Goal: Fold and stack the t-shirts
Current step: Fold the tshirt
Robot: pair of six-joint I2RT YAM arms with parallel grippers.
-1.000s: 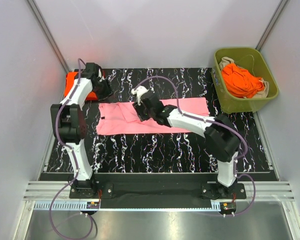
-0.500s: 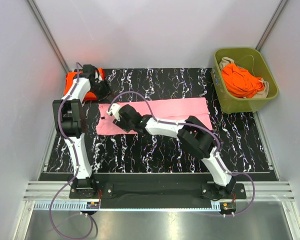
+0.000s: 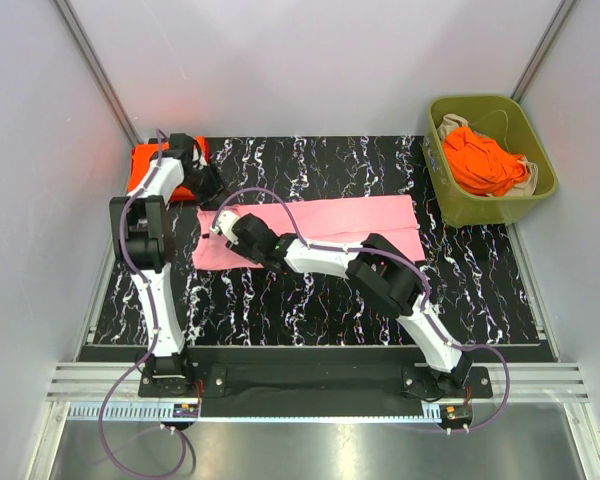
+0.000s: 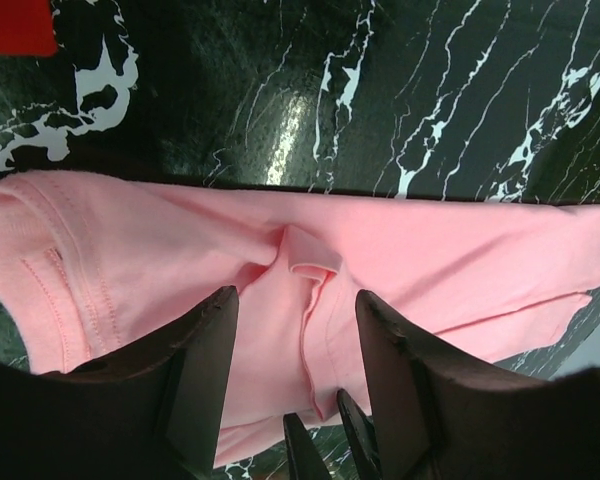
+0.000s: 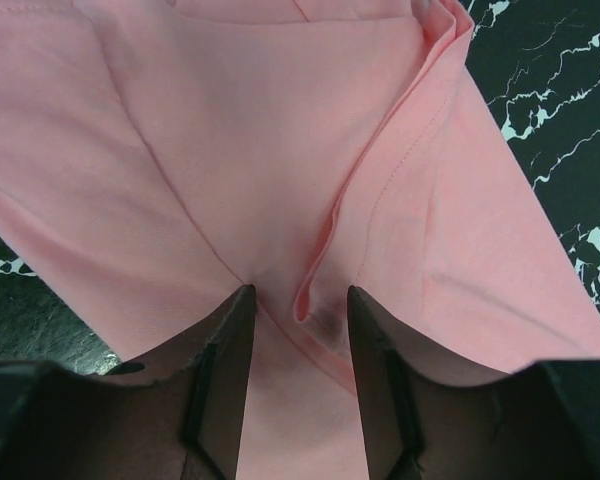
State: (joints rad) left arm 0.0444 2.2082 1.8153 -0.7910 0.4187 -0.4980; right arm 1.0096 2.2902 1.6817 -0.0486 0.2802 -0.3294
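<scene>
Shirt [image 3: 360,220], pink, spread on table [image 3: 250,305]. Left gripper [image 4: 295,300] and right gripper [image 5: 300,295] down on its left end, jaws apart, each straddling a raised fold.

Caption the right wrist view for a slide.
Right claw open, fingers straddling a raised fold in the pink t-shirt lying on the black marbled table.

Right arm [image 3: 315,255] stretches leftward across mid-mat, barring passage over pink t-shirt [image 3: 380,215]. Left arm [image 3: 140,235] fences left edge. Olive bin [image 3: 480,210] blocks far right. Mat [image 3: 280,305] open near side, also far strip.
</scene>
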